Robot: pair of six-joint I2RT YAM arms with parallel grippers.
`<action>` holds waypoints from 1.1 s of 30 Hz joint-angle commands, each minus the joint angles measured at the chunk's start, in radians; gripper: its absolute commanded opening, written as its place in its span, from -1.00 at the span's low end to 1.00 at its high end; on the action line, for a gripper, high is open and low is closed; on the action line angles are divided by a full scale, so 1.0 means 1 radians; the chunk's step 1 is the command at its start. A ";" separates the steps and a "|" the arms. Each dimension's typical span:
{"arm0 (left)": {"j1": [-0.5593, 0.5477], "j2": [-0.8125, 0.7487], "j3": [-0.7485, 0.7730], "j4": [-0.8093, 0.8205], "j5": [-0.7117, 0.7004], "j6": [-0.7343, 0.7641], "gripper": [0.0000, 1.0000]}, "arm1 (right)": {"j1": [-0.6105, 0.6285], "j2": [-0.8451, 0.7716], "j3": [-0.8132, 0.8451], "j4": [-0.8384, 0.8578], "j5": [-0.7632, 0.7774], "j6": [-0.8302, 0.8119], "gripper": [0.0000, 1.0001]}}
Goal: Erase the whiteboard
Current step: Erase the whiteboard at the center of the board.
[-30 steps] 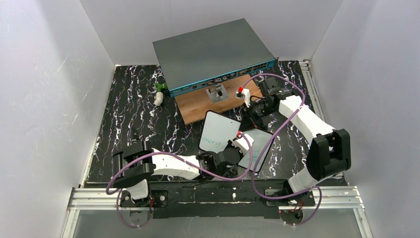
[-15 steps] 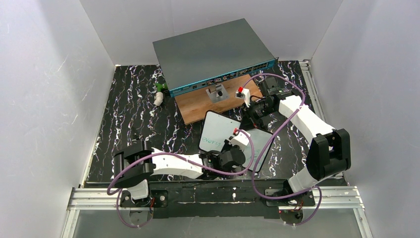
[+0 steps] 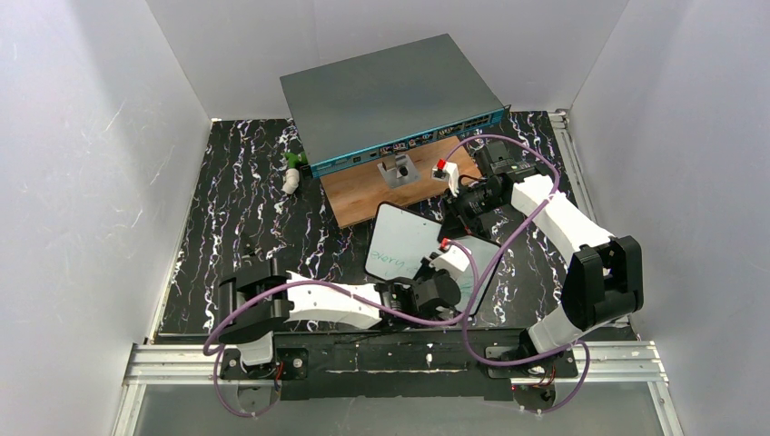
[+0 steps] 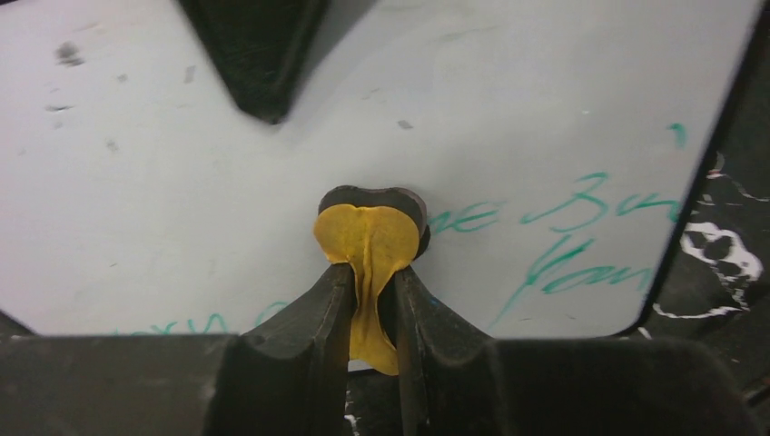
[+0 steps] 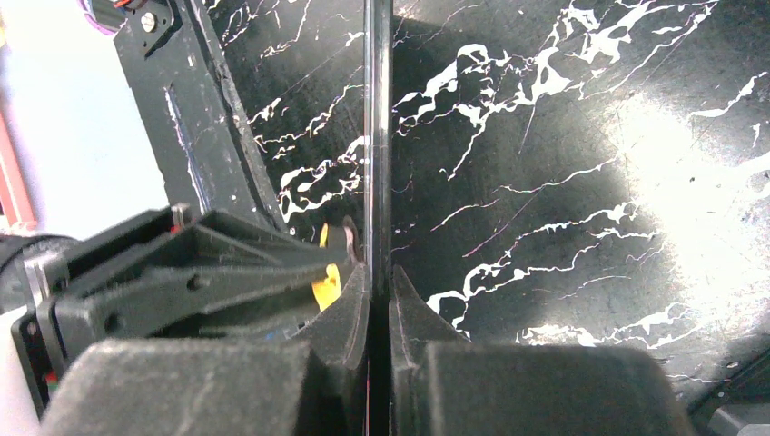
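The whiteboard (image 3: 399, 236) stands on edge, tilted, near the table's middle. Green handwriting shows at its right and lower left (image 4: 581, 245). My right gripper (image 3: 463, 211) is shut on the board's far edge. In the right wrist view the board (image 5: 377, 109) appears edge-on between the two fingers (image 5: 379, 272). My left gripper (image 4: 372, 272) is shut on a folded yellow cloth (image 4: 372, 241), pressed against the board's face (image 4: 182, 182) just left of the writing. From above, the left gripper (image 3: 438, 277) covers the board's lower middle.
A large grey box with a teal front (image 3: 390, 95) sits at the back, on a brown wooden board (image 3: 363, 195) that carries a metal bracket (image 3: 397, 171). A small white and green object (image 3: 291, 173) lies at the left. White walls enclose the black marbled table (image 3: 236, 218).
My left gripper has moved only a little across the whiteboard with the yellow cloth. The right gripper and the board have stayed where they were.
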 commanded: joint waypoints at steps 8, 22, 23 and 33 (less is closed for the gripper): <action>-0.007 0.047 0.046 0.004 -0.052 -0.009 -1.00 | 0.021 0.000 0.002 -0.021 0.017 -0.056 -0.97; 0.057 -0.079 -0.088 0.029 -0.025 -0.083 -1.00 | 0.021 0.003 0.001 -0.020 0.021 -0.056 -0.97; 0.055 -0.075 -0.082 0.041 -0.003 -0.080 -1.00 | 0.021 0.002 0.001 -0.019 0.021 -0.056 -0.97; -0.023 0.046 0.041 0.094 0.026 0.026 -1.00 | 0.021 0.000 0.001 -0.020 0.023 -0.056 -0.97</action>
